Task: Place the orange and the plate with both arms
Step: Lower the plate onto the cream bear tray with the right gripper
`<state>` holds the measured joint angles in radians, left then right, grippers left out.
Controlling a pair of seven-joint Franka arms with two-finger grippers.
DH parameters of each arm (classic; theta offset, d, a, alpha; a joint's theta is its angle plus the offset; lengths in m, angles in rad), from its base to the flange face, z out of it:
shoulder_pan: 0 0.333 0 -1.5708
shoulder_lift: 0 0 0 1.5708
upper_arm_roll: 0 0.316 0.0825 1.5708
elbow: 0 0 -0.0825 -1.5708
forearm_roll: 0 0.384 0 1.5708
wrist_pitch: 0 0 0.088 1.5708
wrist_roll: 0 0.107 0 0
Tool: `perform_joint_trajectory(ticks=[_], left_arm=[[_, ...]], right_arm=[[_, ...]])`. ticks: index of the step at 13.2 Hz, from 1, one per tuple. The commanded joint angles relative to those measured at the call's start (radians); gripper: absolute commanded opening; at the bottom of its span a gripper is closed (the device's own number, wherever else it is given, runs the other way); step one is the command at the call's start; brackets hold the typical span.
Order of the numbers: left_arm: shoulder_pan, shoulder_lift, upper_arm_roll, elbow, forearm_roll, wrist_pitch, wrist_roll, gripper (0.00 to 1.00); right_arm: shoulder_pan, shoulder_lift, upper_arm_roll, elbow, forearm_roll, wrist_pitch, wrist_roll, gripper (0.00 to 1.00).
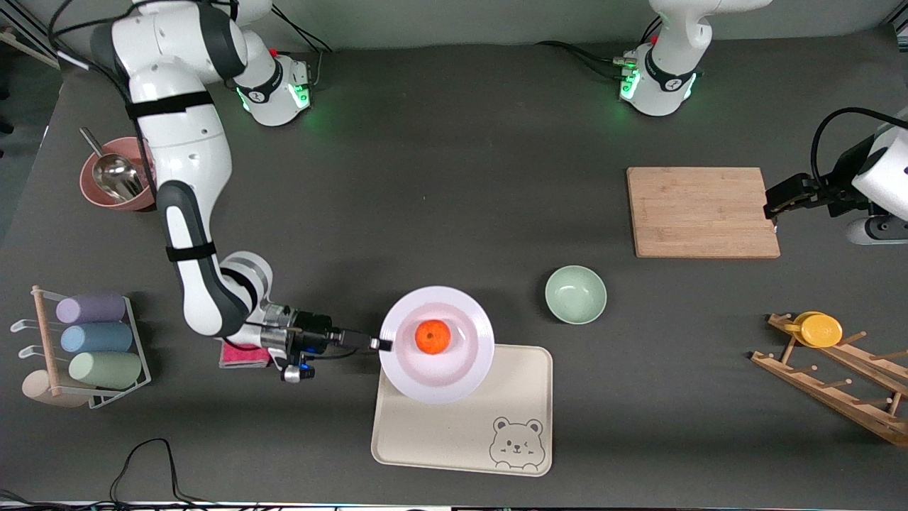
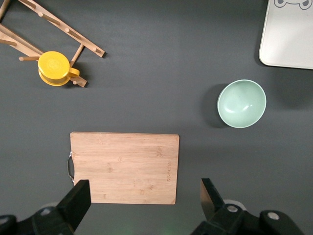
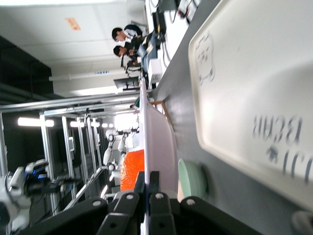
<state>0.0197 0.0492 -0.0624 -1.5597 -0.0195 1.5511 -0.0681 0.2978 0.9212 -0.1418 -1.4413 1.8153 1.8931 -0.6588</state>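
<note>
Right gripper point(image 1: 381, 344) pinches plate point(image 1: 454, 369) rim; orange point(image 1: 433, 336) aboard.

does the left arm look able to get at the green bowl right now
Probably yes. The left gripper hangs open over the cutting board, holding nothing, and the green bowl sits uncovered on bare table nearby with nothing between them.
</note>
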Motion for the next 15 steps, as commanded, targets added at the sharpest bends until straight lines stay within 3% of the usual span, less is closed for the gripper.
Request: perform_joint_trajectory(ticks=[1, 5, 15], left_arm=[[-0.010, -0.019, 0.009, -0.002, -0.013, -0.014, 0.007, 1.00], [-0.012, -0.019, 0.009, -0.002, -0.013, -0.014, 0.007, 1.00], [-0.021, -0.017, 0.009, -0.003, -0.013, -0.014, 0.002, 1.00]], right_arm=[[-0.016, 0.184, 0.008, 0.276, -0.013, 0.041, 0.097, 0.00], [-0.016, 0.303, 0.014, 0.432, -0.011, 0.124, 0.105, 0.00], [-0.009, 0.366, 0.073, 0.464, -0.007, 0.210, 0.005, 0.00]])
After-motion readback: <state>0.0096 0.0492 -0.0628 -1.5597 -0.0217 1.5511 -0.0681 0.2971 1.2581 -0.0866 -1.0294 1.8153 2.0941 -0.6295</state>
